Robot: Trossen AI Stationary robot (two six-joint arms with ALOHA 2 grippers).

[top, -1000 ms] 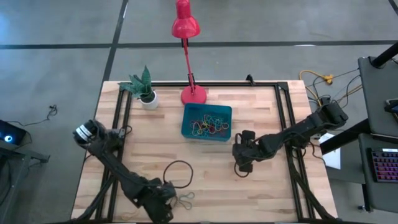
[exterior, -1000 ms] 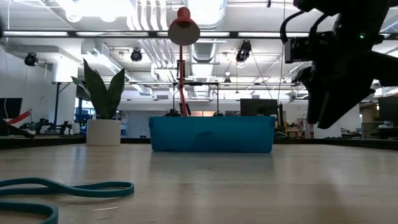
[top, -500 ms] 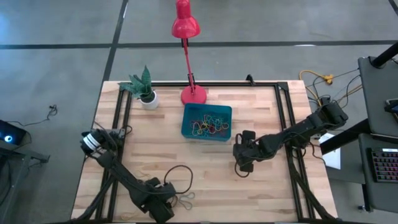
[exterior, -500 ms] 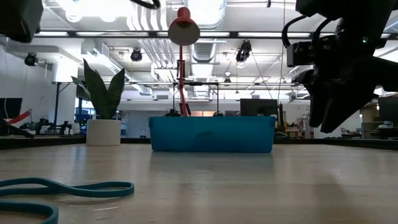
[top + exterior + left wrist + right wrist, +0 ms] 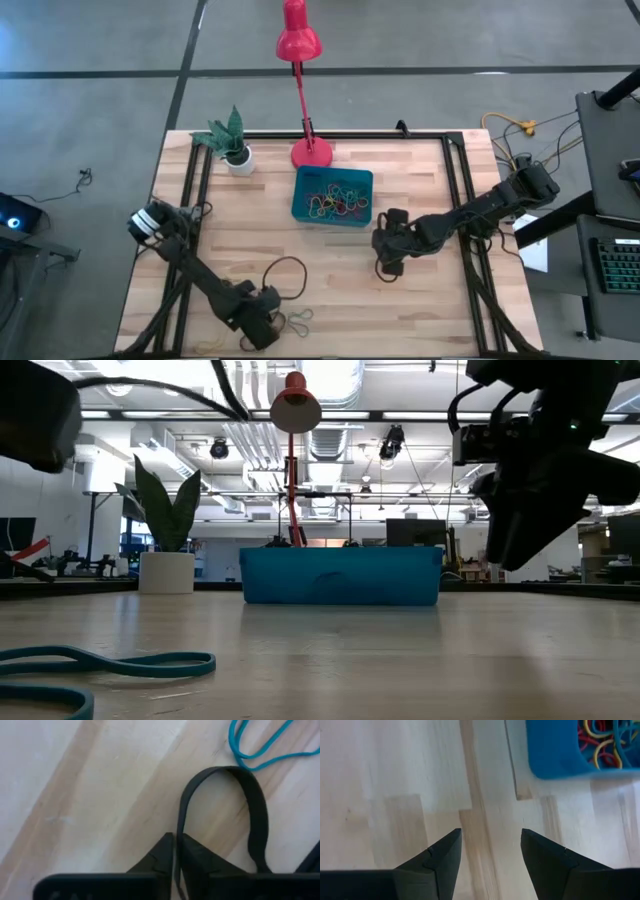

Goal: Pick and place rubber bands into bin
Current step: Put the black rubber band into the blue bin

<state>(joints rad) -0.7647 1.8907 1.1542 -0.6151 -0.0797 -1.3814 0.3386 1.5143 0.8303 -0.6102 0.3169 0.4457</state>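
Now left gripper [image 5: 176, 865] pinches a wide black rubber band loop [image 5: 252, 815] near the table's front edge. Right gripper [image 5: 490, 850] hovers spread, empty, beside the shallow teal-blue plastic bin [image 5: 305, 200] holding mixed-colour bands [image 5: 338, 200].

The black band [image 5: 250, 810] runs behind the left gripper [image 5: 176, 865] (lower loop hidden); the teal band [image 5: 100, 665] is cropped.

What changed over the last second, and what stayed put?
The left gripper closed on the black rubber band near the table's front edge, and its arm shifted slightly. The right gripper stayed open short of the bin; the teal rubber band and lamp unchanged.
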